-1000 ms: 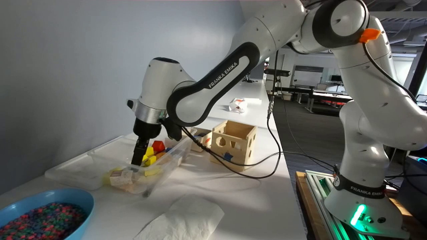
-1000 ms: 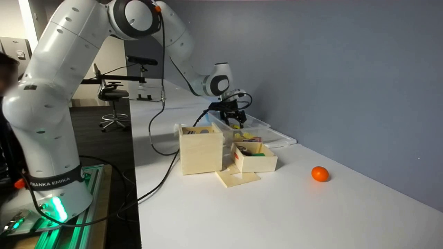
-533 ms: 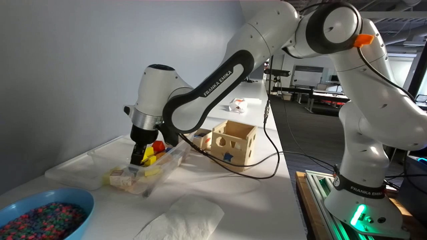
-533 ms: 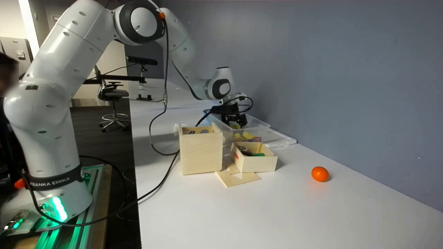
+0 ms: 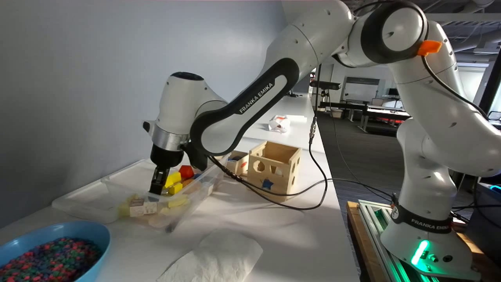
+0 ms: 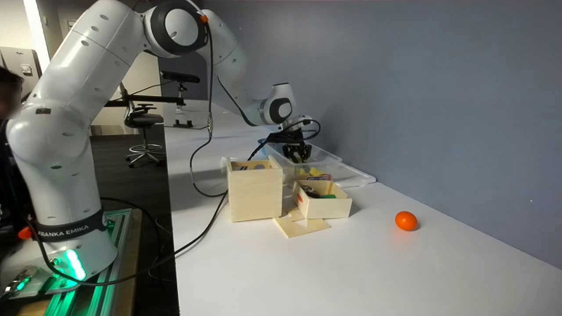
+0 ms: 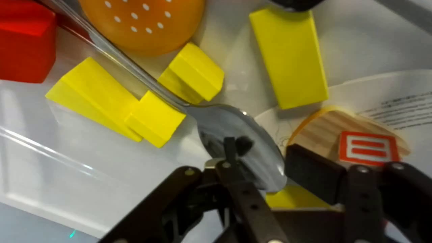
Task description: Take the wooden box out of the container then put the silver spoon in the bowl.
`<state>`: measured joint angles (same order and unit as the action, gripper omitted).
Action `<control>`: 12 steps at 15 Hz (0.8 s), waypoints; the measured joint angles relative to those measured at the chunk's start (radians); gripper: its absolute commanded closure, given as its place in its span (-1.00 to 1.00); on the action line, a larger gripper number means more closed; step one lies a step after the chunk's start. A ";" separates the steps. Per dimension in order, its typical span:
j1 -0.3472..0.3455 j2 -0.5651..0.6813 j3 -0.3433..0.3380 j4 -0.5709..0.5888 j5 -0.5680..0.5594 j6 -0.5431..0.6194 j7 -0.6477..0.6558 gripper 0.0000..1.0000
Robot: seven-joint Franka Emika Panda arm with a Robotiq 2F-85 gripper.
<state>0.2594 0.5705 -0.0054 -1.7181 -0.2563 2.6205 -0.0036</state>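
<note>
The wooden box (image 6: 327, 207) stands on the table outside the container (image 5: 209, 186), against its end, with dark and green things inside. Within the container lies the silver spoon (image 7: 219, 116), its handle running to the upper left in the wrist view. My gripper (image 7: 266, 158) points down into the container over the spoon's head. Its jaws are apart: one finger (image 7: 230, 148) overlaps the spoon's head, and the other finger's pad (image 7: 314, 173) is beside the rim. Whether they touch it, I cannot tell. The blue bowl (image 5: 102, 244), with speckled contents, sits near the container in an exterior view.
Around the spoon lie yellow blocks (image 7: 290, 57), a red block (image 7: 25, 44), an orange dotted piece (image 7: 141, 23) and a wooden disc (image 7: 322, 131). A taller wooden cube (image 6: 254, 195) stands outside, near a flat cut-out piece (image 6: 303, 226). An orange ball (image 6: 406, 220) is near the wall.
My gripper has come down deeper into the container, then moved slightly left in an exterior view. Its jaws have drawn closer together. The container and its contents have shifted slightly left there.
</note>
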 measured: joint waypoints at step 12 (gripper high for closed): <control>0.024 -0.002 -0.023 -0.002 -0.029 -0.032 0.050 -0.13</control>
<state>0.2831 0.5681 -0.0287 -1.7196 -0.2849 2.5887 0.0461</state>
